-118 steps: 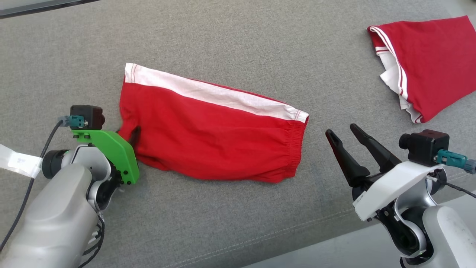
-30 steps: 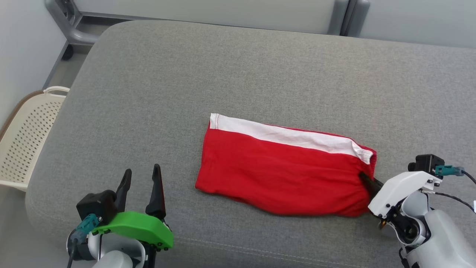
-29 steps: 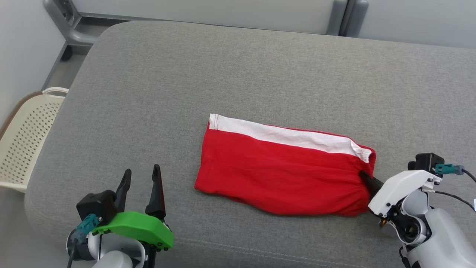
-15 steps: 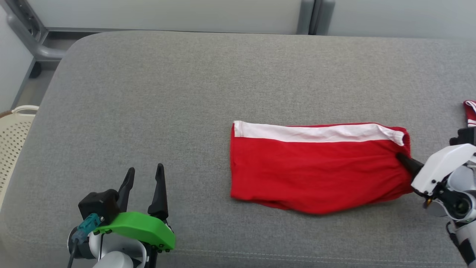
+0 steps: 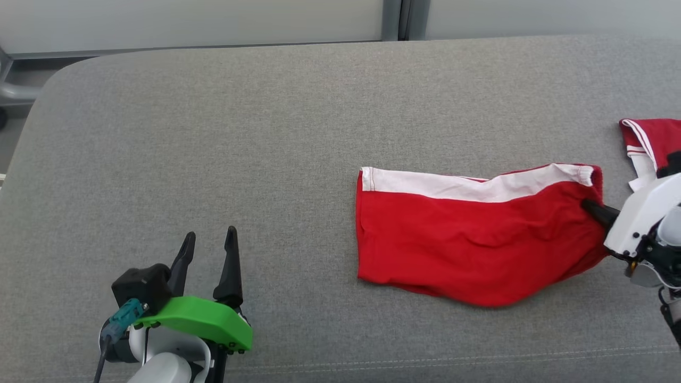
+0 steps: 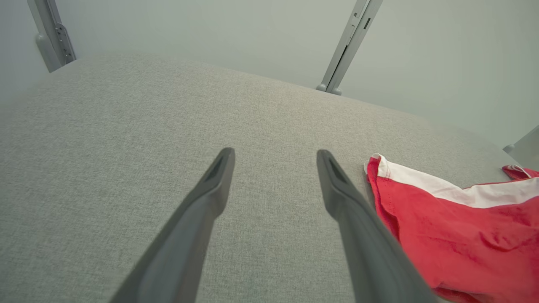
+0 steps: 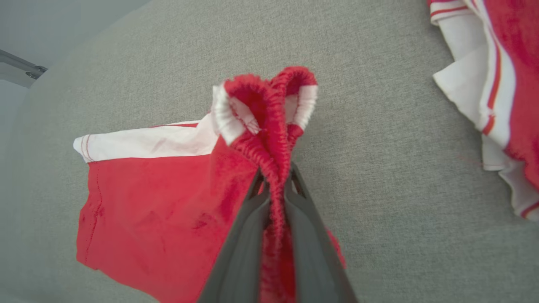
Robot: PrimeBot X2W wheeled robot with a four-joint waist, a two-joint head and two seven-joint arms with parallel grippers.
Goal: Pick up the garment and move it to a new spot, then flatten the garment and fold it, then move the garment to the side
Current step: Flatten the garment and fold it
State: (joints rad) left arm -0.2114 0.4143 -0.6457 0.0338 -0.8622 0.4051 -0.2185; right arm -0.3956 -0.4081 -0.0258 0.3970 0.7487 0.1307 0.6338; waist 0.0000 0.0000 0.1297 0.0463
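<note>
The garment (image 5: pixel 468 239) is a folded pair of red shorts with a white side stripe, lying on the grey cushion (image 5: pixel 213 149) right of centre. My right gripper (image 5: pixel 588 206) is shut on its elastic waistband, whose bunched edge (image 7: pixel 273 126) is lifted between the fingers. The left end of the garment (image 6: pixel 454 227) still rests flat. My left gripper (image 5: pixel 208 244) hovers open and empty over bare cushion at the lower left, well apart from the cloth. Its spread fingers (image 6: pixel 214 181) point toward the far edge.
A second red and white garment (image 5: pixel 652 143) lies at the right edge of the cushion, close behind my right gripper; it is the same piece (image 7: pixel 497 75) seen from the right wrist. A pale wall panel with a grey post (image 5: pixel 396 18) runs behind the cushion.
The head camera has swung right, so the basket has left the picture. My right gripper closed on the waistband and has raised and pulled that end rightward, wrinkling the cloth. The left arm lifted away from the cloth.
</note>
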